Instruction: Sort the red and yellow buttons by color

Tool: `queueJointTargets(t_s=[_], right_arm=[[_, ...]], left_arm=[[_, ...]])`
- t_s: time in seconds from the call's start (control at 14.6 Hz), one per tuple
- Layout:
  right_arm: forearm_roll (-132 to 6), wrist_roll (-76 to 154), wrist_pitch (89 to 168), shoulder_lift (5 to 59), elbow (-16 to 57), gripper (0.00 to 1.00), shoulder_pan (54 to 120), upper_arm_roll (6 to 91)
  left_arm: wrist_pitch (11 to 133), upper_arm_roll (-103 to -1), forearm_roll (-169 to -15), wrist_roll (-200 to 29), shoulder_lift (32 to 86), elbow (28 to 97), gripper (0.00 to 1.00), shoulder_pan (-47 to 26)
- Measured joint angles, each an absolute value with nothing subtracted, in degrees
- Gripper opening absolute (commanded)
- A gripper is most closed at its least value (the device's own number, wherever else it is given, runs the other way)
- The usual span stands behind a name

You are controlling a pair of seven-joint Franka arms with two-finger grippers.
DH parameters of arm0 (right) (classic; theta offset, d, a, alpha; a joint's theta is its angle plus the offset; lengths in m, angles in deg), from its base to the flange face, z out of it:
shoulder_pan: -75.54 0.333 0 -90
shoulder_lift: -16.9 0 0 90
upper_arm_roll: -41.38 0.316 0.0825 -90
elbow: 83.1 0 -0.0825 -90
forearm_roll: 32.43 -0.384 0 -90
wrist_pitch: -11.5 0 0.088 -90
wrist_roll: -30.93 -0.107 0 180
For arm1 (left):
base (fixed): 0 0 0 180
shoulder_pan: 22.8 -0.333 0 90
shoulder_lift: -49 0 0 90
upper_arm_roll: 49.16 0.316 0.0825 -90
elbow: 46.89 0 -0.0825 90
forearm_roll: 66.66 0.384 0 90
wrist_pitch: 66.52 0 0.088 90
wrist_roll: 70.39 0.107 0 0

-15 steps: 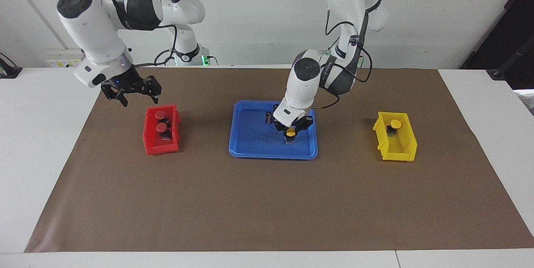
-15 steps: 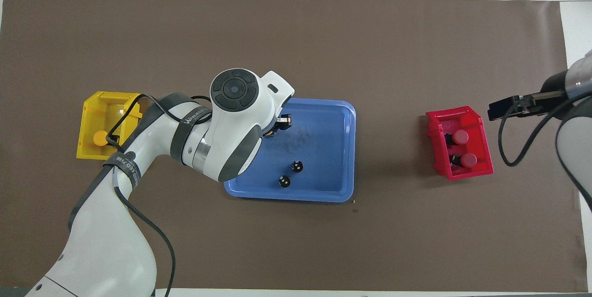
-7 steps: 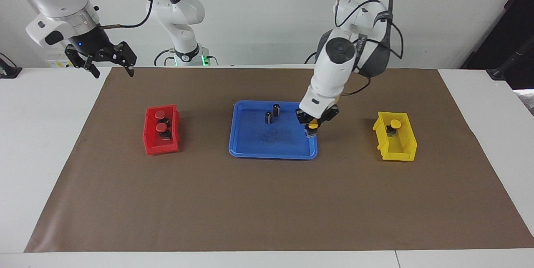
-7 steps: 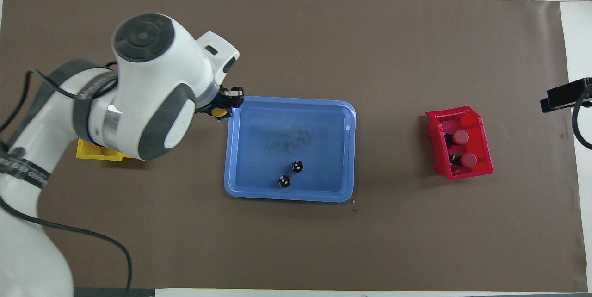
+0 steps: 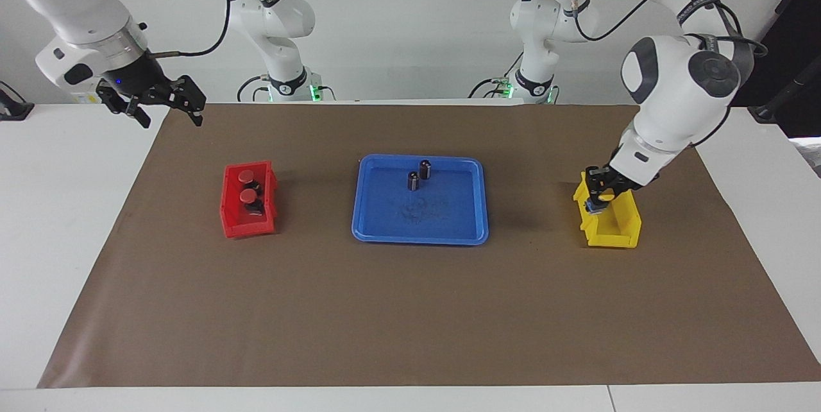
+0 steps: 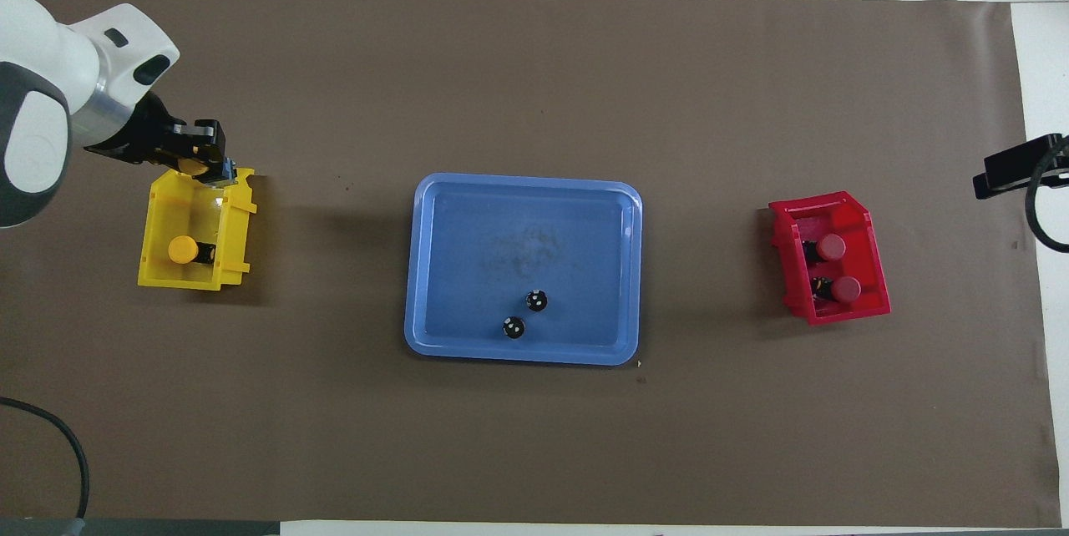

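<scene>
the fingers of my left gripper (image 5: 598, 200) are clamped on a yellow button (image 5: 603, 196), held over the yellow bin (image 5: 621, 232) at the left arm's end of the worktop (image 5: 58, 206). my left arm bends down from above, gripper pointing almost straight down. a second yellow button (image 6: 182, 250) already lies in that bin.

a second ago that gripper was down in the blue tray (image 5: 385, 232) closing on this button; half a second ago it was crossing the tray's edge. my right arm has pulled up and away from the red bin (image 5: 232, 223) since then.

my right gripper (image 5: 165, 107) hangs with its fingers spread wide and empty over the brown mat (image 5: 410, 316) edge. two red buttons (image 5: 245, 176) sit in the red bin. two dark cylinders (image 5: 424, 169) stand in the tray, clear of both arms.
</scene>
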State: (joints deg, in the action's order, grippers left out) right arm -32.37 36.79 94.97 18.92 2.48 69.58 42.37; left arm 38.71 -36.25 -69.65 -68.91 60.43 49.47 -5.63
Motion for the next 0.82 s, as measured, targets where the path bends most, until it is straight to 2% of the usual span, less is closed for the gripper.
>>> queueJointTargets(t_s=[0.27,0.62,0.82], right_arm=[[-32.4,36.8,94.7,18.9,2.4,1.0,70.2,42.6],[-32.4,36.8,94.7,18.9,2.3,1.0,70.8,42.7],[-32.4,36.8,94.7,18.9,2.3,1.0,70.8,42.7]], left_arm=[[46.2,-36.3,-69.6,-61.0,60.4,56.3,0.02,-8.6],[49.5,-36.3,-69.6,-58.1,60.3,59.5,0.02,-9.8],[54.4,-36.4,-69.6,-58.0,60.3,63.9,0.02,-9.8]])
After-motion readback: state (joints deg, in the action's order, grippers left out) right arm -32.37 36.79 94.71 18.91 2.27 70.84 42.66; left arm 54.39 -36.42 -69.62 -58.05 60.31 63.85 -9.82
